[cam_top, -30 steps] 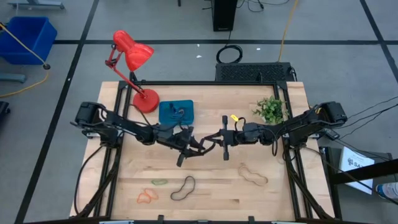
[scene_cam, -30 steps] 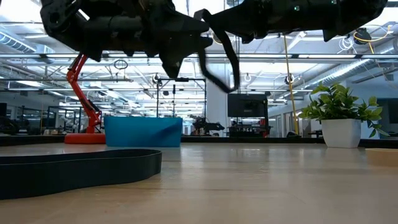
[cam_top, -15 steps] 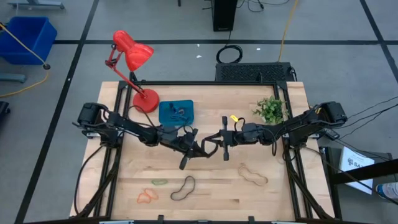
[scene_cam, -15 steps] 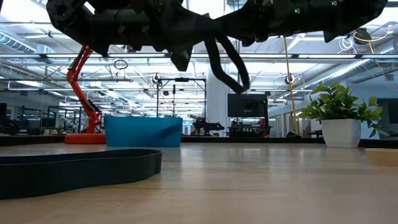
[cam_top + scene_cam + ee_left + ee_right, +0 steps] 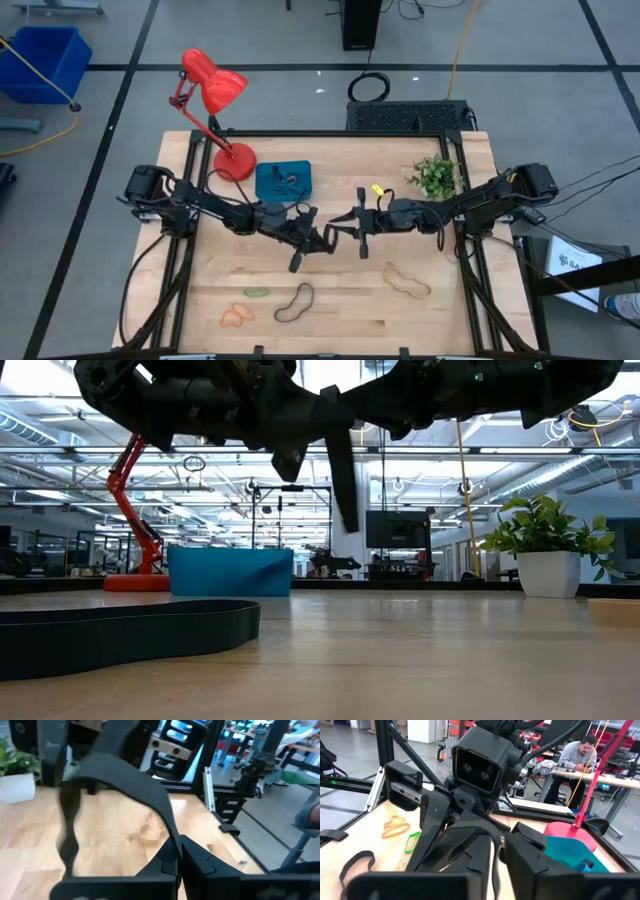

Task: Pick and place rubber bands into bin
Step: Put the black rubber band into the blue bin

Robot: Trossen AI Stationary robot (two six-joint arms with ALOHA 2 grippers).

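Above the table's middle, a black rubber band (image 5: pixel 337 228) hangs between my two grippers, which meet tip to tip. My left gripper (image 5: pixel 322 238) reaches in from the left and is shut on it. My right gripper (image 5: pixel 350 222) reaches in from the right; its fingers (image 5: pixel 535 855) stand slightly apart with the band running between them. The teal bin (image 5: pixel 283 180) sits beyond them near the lamp's base and holds some bands. Green (image 5: pixel 256 293), orange (image 5: pixel 235 317), black (image 5: pixel 295 303) and tan (image 5: pixel 407 282) rubber bands lie flat near the table's front. My left gripper pinches one stretch of the black band (image 5: pixel 171 847) between its two fingertips. It comes level from the table's left. The band is lifted clear of the table, and a strip of it hangs straight down (image 5: pixel 340 485). Whether my right gripper touches the band, I cannot tell.
A red desk lamp (image 5: pixel 215 120) stands at the far left beside the bin. A potted plant (image 5: pixel 435 178) stands at the far right. A black band (image 5: pixel 120 630) lies close to the low camera. A person (image 5: pixel 577 752) sits at a desk beyond the table.
My left gripper has moved a little toward the right gripper and shut on the black band. The band, which swung out in a curve below the grippers, now hangs straight down.
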